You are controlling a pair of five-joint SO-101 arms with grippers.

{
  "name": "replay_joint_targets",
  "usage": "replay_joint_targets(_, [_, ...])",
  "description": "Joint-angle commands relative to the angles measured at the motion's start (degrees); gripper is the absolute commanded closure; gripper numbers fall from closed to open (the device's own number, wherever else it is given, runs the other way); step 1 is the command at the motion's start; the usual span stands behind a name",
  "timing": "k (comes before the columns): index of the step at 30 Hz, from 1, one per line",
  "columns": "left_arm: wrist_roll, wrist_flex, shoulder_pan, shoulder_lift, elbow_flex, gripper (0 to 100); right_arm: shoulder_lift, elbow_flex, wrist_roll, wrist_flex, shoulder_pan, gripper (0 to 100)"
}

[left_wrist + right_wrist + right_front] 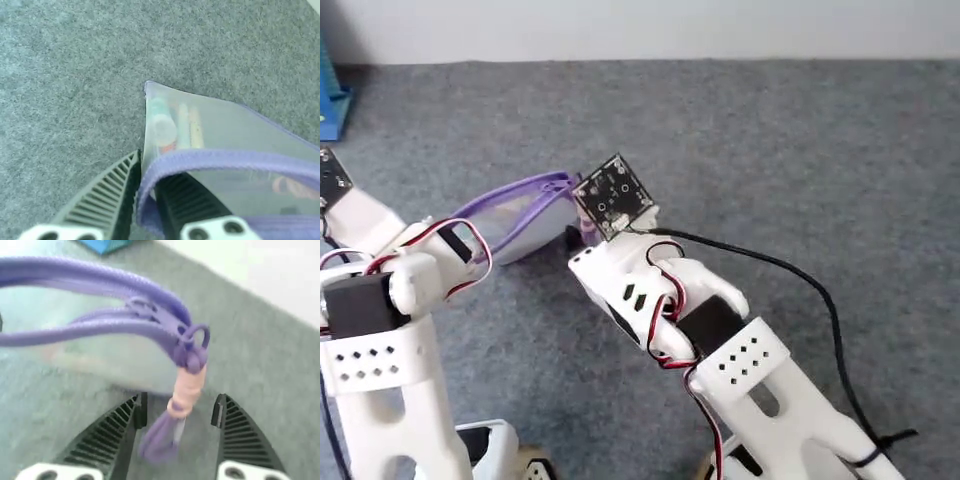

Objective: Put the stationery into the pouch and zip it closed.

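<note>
Left jaws tight on pouch [240, 127] rim, stationery [164, 126] faint inside

High cam: fixed, above and behind both arms' bases, tilted down across the grey carpeted table [820, 150] toward a pale wall [670, 30]; mid-range. Left wrist cam: looks out along the left gripper [147, 172], v. close to one end of the pouch [225, 135]. Right wrist cam: looks along the right gripper [180, 400], v. close to the pouch's other end w/ zip pull [186, 390]. All 3 share pouch & table.
</note>
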Motion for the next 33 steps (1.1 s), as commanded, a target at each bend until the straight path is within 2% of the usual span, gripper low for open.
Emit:
replay_joint_targets(1, [0.97,0.09,-0.35,0.53,-1.98,99,-0.4,-0.09,0.7,-4.62,-0.57,78.6])
replay_joint_targets(8, [0.97,0.0,-0.35,0.7,-1.98,99,6.2,-0.18,0.97,-11.74,1.19,79.8])
replay_joint_targets(14, [0.97,0.09,-0.53,0.44,-1.98,99,6.37,-0.18,0.97,-12.09,1.89,98.7])
replay_joint_targets(20, [0.97,0.09,-0.35,0.7,-1.98,99,3.91,-0.09,0.97,-10.77,3.21,94.1])
replay_joint_targets(23, [0.97,0.09,-0.26,0.7,-1.98,99,3.38,-0.09,0.97,-8.84,3.56,99.1])
replay_joint_targets(31, [0.44,0.26,-0.09,0.35,-2.15,98,-3.65,-0.18,1.05,-5.32,6.55,99.1])
replay_joint_targets(33, [-0.88,0.62,-0.09,0.35,-2.33,95,-5.23,-0.18,1.05,-3.74,6.73,99.1])
